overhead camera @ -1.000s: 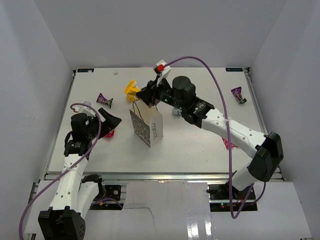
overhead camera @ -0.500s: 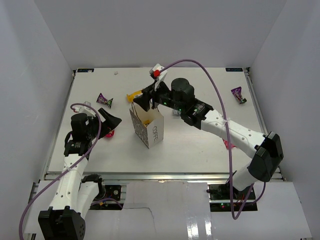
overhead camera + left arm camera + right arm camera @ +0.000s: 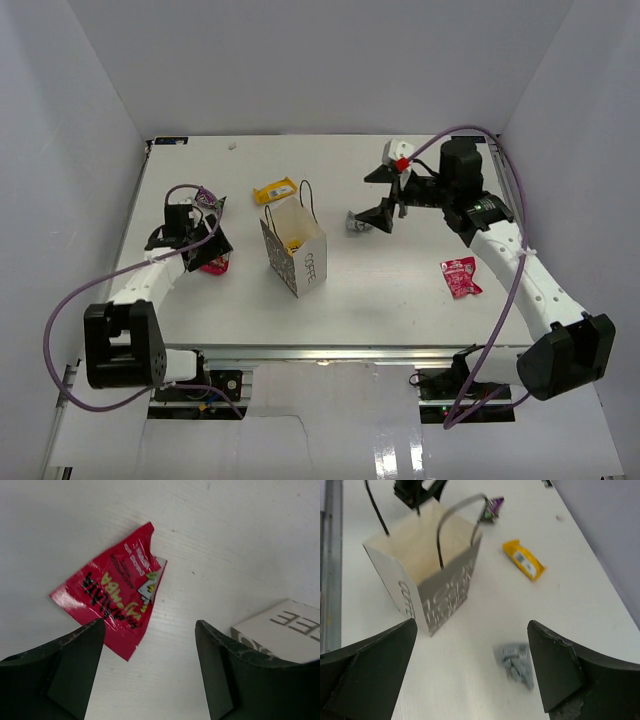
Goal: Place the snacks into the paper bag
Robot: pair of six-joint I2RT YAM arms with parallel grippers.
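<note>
The white paper bag (image 3: 297,256) stands upright mid-table with a yellow snack (image 3: 293,243) inside; its grey patterned side (image 3: 447,592) faces my right wrist. A second yellow snack (image 3: 274,191) lies behind the bag. My left gripper (image 3: 210,243) is open just above a red-pink pouch (image 3: 112,592), which lies flat ahead of its left finger (image 3: 75,655). My right gripper (image 3: 380,196) hangs open and empty above a silver-grey foil packet (image 3: 517,665), right of the bag. Another red pouch (image 3: 460,276) lies at the right. A purple packet (image 3: 494,506) sits beyond the bag.
The bag's thin black cord handles (image 3: 308,200) stand up above its open mouth. The bag's corner (image 3: 285,635) is close to my left gripper's right finger. White walls enclose the table on three sides.
My right gripper opened over the bag, left a yellow snack inside, and drew back to the right. The left arm reached forward over the red-pink pouch.
</note>
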